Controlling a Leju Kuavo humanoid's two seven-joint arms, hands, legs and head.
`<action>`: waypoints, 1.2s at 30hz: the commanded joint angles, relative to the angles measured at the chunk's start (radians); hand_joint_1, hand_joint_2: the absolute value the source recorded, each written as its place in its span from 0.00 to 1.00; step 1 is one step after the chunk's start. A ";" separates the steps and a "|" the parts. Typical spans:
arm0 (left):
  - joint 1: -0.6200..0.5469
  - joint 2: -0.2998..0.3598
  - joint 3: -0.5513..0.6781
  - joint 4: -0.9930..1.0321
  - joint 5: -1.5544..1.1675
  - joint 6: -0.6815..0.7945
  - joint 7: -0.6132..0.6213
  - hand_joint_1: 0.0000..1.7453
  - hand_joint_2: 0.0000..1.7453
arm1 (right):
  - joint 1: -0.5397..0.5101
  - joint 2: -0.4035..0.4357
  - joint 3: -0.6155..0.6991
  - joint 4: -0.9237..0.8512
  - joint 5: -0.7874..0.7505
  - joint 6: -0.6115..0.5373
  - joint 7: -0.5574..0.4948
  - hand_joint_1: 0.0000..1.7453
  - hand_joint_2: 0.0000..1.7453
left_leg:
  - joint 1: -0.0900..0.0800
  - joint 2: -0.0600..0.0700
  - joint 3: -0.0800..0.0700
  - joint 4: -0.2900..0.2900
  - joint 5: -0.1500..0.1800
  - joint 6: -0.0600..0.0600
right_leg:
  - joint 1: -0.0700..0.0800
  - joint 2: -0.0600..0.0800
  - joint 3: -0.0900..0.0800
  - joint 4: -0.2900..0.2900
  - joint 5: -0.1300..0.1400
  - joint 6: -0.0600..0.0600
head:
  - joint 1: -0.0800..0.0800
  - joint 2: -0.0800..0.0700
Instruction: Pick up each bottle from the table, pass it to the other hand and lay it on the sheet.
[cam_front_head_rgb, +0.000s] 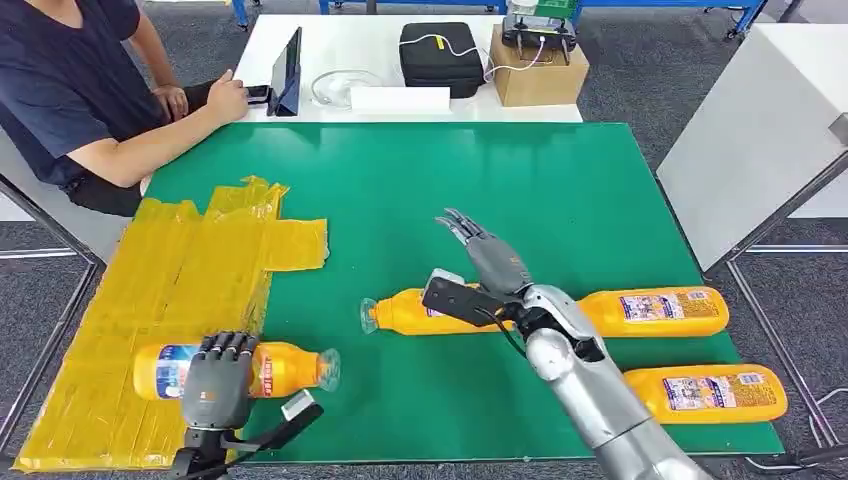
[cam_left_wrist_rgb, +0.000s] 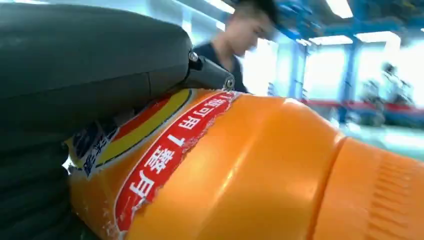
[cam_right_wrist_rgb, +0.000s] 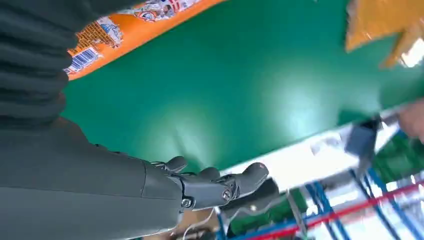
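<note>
A: Orange plastic under the left hand (cam_front_head_rgb: 218, 385), lower left of the head frame: the fingers wrap the held bottle (cam_front_head_rgb: 262, 369), which lies across the edge of the yellow sheet (cam_front_head_rgb: 150, 300), cap end out over the green surface (cam_front_head_rgb: 560, 180).

B: So how should it finish?

A: My judgement is to bring the bottle fully onto the sheet, lying flat, then ease the fingers apart without rolling it.

B: And the right hand (cam_front_head_rgb: 485, 262)?

A: Centre of the frame, fingers spread and extended, holding nothing, above the middle bottle (cam_front_head_rgb: 410, 312). Two more wait on the surface at right: the long bottle (cam_front_head_rgb: 660, 308) and the near bottle (cam_front_head_rgb: 715, 392).

B: What do the wrist cameras add?

A: The left wrist view shows the grip close up, fingers pressed on the red label, which the head view cannot resolve. The right wrist view shows the bare fingers over green surface, confirming nothing is in them. Neither wrist view shows the sheet's whole layout.
</note>
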 joint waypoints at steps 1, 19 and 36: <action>-0.099 0.118 -0.165 0.315 -0.009 -0.008 0.038 1.00 1.00 | -0.161 -0.022 0.131 0.228 -0.018 0.039 0.015 0.00 1.00 | -0.001 0.001 0.004 -0.002 0.000 0.000 | -0.001 0.000 0.003 -0.001 0.000 -0.002 | 0.001 0.000; -0.095 0.221 -0.283 0.290 0.253 -0.201 -0.084 0.00 0.00 | -0.268 -0.009 0.245 0.423 -0.069 0.122 0.043 0.00 1.00 | -0.001 -0.007 0.011 -0.002 0.005 0.000 | -0.001 -0.006 0.014 0.000 0.002 -0.002 | 0.000 0.000; 0.007 0.249 -0.169 -0.028 0.722 -0.476 -0.346 0.00 0.00 | -0.318 -0.033 0.333 0.534 -0.076 0.168 0.035 0.00 1.00 | 0.001 -0.009 0.003 0.000 0.006 -0.001 | 0.000 -0.009 0.005 0.001 0.003 -0.004 | 0.001 0.000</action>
